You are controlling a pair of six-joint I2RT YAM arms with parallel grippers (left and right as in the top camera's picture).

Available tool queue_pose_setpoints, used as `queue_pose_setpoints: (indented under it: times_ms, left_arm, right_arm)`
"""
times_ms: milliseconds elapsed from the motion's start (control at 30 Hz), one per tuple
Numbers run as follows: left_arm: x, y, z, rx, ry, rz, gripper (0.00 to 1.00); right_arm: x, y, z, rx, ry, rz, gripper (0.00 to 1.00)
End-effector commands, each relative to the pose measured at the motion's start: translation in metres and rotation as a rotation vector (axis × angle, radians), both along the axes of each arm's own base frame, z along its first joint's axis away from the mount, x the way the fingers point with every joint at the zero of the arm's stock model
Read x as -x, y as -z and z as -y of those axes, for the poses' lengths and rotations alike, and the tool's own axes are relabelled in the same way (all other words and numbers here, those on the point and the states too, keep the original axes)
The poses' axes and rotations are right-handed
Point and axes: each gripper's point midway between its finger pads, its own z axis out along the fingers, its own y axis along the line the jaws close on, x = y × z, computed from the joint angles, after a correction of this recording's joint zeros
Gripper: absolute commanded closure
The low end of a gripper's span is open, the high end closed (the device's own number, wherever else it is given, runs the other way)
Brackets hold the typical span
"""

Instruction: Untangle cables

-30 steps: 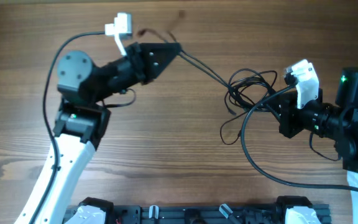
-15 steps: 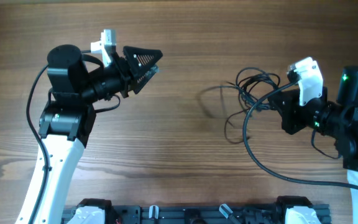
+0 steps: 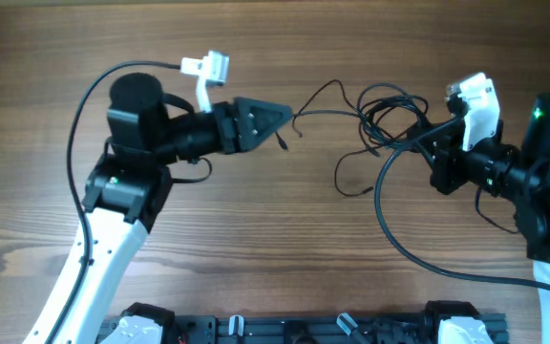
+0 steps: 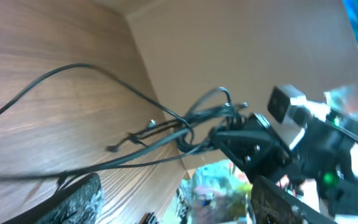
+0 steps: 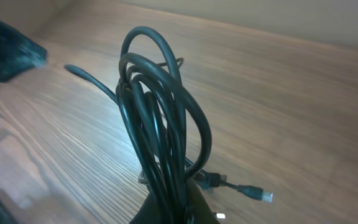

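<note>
The cables (image 3: 390,107) form a loose black tangle right of the table's middle. One free strand (image 3: 325,96) trails left, and its end lies just off my left gripper's tip. My left gripper (image 3: 283,118) points right at that strand and is open, its fingers (image 4: 73,200) wide apart with nothing between them. In the left wrist view the cables (image 4: 185,121) lie ahead of the gripper (image 4: 179,208). My right gripper (image 3: 427,141) is shut on the tangle's right side. The right wrist view shows the gripper (image 5: 180,208) holding the looped cables (image 5: 160,118), with a small plug (image 5: 263,196) hanging beside it.
The brown wooden table (image 3: 256,248) is bare beneath the cables. The thick black wiring (image 3: 390,239) of my right arm arcs over the table in front of the tangle. A dark rail (image 3: 294,330) runs along the near edge.
My left gripper let go of the strand it was pulling up and left, and opened. The strand sprang back toward the tangle. The left arm drew back, then swung right toward the strand's end.
</note>
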Motion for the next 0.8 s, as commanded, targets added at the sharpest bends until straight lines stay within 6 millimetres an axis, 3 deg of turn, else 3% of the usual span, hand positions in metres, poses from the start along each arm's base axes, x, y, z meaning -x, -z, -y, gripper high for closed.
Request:
queue_pose_setpoints:
  times_ms: [0, 233, 467, 600, 767]
  left_arm:
    - [0.02, -0.015, 0.02, 0.0, 0.076, 0.108, 0.21]
    - [0.031, -0.009, 0.051, -0.034, 0.055, 0.106, 0.21]
    - [0.029, -0.01, 0.058, -0.016, 0.006, 0.053, 0.21]
    - [0.029, -0.01, 0.063, 0.005, -0.026, -0.016, 0.29]
    - [0.038, -0.021, 0.073, 0.035, 0.008, 0.026, 0.3]
  right_arm:
    - [0.006, -0.01, -0.015, -0.084, -0.078, 0.011, 0.96]
    - [0.015, -0.029, -0.035, -0.184, -0.203, 0.052, 0.96]
    - [0.024, -0.041, -0.046, -0.248, -0.286, 0.076, 0.96]
    - [0.028, -0.049, -0.052, -0.284, -0.336, 0.098, 0.96]
    - [0.029, -0.05, -0.052, -0.289, -0.34, 0.095, 0.96]
